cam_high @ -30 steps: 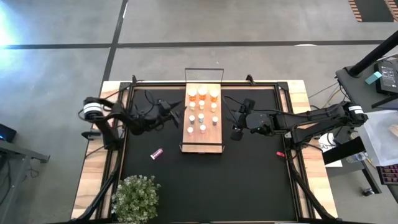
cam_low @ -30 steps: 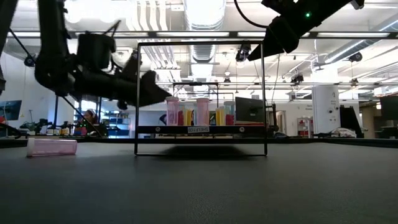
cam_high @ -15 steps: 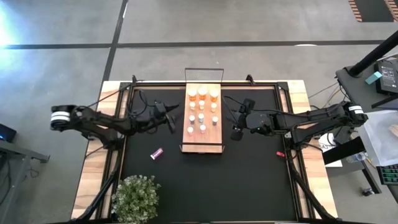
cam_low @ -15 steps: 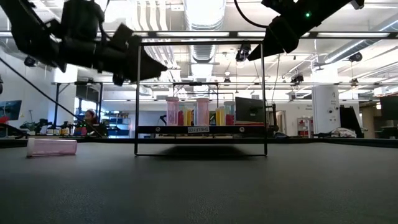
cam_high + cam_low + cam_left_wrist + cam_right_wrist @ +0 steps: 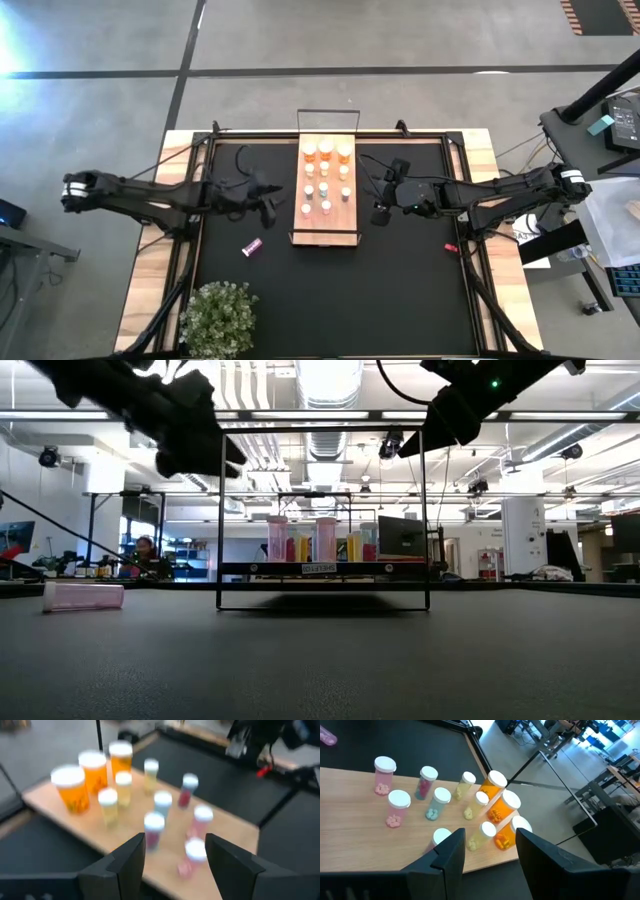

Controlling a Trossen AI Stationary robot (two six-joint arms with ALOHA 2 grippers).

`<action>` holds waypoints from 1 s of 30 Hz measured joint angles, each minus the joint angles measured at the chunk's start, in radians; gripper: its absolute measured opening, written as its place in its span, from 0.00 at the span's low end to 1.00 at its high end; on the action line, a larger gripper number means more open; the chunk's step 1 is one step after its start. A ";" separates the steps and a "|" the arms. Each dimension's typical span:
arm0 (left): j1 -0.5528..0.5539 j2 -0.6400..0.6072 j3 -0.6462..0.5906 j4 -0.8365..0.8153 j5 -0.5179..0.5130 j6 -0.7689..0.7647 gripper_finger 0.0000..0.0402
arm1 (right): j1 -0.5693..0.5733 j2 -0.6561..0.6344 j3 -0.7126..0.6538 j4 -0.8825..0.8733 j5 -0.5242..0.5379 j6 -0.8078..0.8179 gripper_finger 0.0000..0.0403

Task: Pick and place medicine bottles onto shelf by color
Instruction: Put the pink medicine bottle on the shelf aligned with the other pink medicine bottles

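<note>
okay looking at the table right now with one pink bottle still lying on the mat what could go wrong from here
1. The pink bottle lies on its side on the mat, so it may roll when the open left gripper closes on it.
2. The bottles on the shelf stand close together; setting another among them could topple neighbours.
3. The right gripper hangs open beside the shelf's right edge and could bump its wire frame.

I'm seeing grey concrete floor point(image 5: 400, 35) crossed by dark tape lines point(image 5: 300, 72) around the table. Ceiling strip lights point(image 5: 330, 375) are glaring over white ducts point(image 5: 240, 390). Desks point(image 5: 90, 570) and a seated person point(image 5: 147, 555) are sitting far back, left.
</note>
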 joint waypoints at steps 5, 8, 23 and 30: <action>-0.043 -0.004 0.076 -0.301 0.115 -0.135 0.47 | 0.000 0.000 0.000 0.000 0.000 0.000 0.41; -0.071 0.009 0.088 -0.435 0.192 -0.257 0.47 | 0.000 0.000 0.000 0.000 0.000 0.000 0.41; -0.192 0.132 0.076 -0.736 0.396 -0.758 0.47 | 0.000 0.000 0.000 0.000 0.000 0.000 0.41; -0.230 0.199 0.088 -0.763 0.423 -0.800 0.47 | 0.000 0.000 0.000 -0.001 0.000 0.000 0.41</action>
